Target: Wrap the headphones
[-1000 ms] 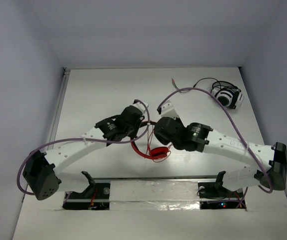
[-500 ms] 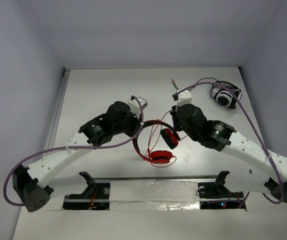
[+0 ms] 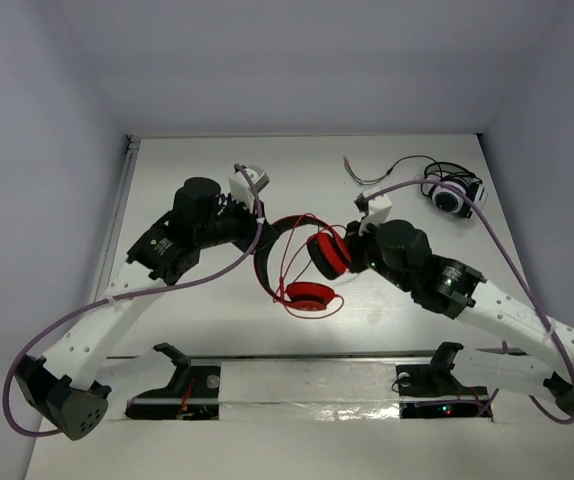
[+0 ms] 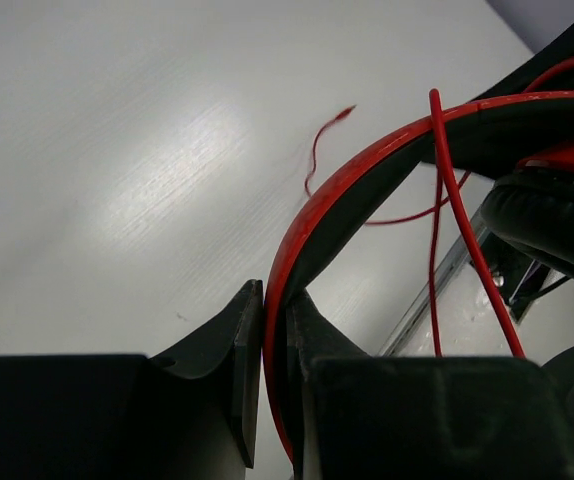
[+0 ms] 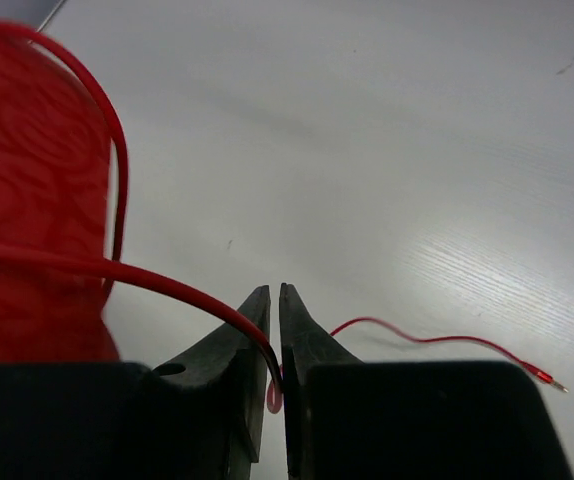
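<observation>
The red headphones hang between both grippers at the table's middle. Their headband [image 3: 275,232] is held in my left gripper [image 3: 258,230]. One earcup [image 3: 327,254] is beside my right gripper [image 3: 353,250], the other earcup [image 3: 307,296] hangs well above the table. In the left wrist view my left gripper [image 4: 275,300] is shut on the red-and-black headband [image 4: 317,210], with the cable [image 4: 435,230] draped over it. In the right wrist view my right gripper [image 5: 275,305] is shut on the thin red cable [image 5: 157,282]; the red earcup [image 5: 27,230] fills the left, and the cable's free end [image 5: 437,340] lies on the table.
Smaller white and black headphones [image 3: 454,192] with a dark cable [image 3: 392,167] lie at the back right. A metal rail [image 3: 307,357] runs along the table's near edge, and another strip [image 3: 120,215] along its left edge.
Both grippers have moved away from the near edge and up. The headphones came up with them and spread out, one earcup now showing between the grippers.
</observation>
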You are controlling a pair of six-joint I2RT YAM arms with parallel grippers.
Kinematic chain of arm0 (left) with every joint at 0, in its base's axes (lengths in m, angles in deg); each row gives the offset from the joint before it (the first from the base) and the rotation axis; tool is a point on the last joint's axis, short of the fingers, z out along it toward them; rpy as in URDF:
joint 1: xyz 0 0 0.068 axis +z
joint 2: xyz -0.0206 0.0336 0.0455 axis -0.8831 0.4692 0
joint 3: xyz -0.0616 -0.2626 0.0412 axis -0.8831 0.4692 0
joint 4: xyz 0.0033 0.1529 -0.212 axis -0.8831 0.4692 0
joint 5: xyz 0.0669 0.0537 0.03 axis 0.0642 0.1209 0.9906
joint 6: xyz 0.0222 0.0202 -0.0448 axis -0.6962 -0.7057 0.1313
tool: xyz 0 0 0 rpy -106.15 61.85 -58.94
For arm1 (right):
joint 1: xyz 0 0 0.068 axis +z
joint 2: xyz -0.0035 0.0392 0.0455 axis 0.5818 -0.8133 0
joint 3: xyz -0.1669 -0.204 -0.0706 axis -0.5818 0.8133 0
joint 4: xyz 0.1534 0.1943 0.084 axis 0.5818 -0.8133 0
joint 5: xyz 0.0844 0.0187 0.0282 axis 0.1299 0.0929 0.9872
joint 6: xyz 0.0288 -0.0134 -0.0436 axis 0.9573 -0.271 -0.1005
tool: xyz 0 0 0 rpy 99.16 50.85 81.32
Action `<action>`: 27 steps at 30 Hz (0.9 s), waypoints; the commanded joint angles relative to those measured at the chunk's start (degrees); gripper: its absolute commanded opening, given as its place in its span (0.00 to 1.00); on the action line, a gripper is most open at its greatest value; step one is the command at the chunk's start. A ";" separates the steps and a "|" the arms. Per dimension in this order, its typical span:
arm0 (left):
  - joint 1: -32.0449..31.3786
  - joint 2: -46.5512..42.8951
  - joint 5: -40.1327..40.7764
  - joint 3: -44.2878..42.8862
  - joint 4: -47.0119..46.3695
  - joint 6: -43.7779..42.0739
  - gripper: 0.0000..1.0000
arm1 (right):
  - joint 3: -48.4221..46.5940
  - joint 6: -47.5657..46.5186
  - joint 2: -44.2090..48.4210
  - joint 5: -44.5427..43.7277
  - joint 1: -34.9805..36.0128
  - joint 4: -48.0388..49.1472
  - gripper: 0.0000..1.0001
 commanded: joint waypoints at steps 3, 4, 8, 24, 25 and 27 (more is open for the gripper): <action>0.84 -2.75 -7.53 -6.71 -7.69 3.09 0.00 | 5.29 1.44 1.99 6.01 -0.36 14.90 0.16; 0.84 -2.75 -7.97 -7.15 -7.95 3.71 0.00 | 6.60 1.53 2.00 6.20 -0.89 16.32 0.18; 1.37 -2.39 -7.98 -9.87 -8.66 5.03 0.00 | 9.77 1.53 1.73 8.13 -2.47 24.05 0.22; 3.30 2.08 -7.72 -19.72 -11.03 10.83 0.00 | 19.01 3.81 -5.64 20.44 -7.57 45.33 0.33; 3.30 2.70 -7.37 -20.25 -10.86 10.83 0.00 | 19.09 4.07 -6.43 20.44 -7.57 45.94 0.33; 3.82 3.14 -6.93 -21.65 -10.86 11.36 0.00 | 19.18 4.60 -8.62 20.52 -7.57 47.70 0.33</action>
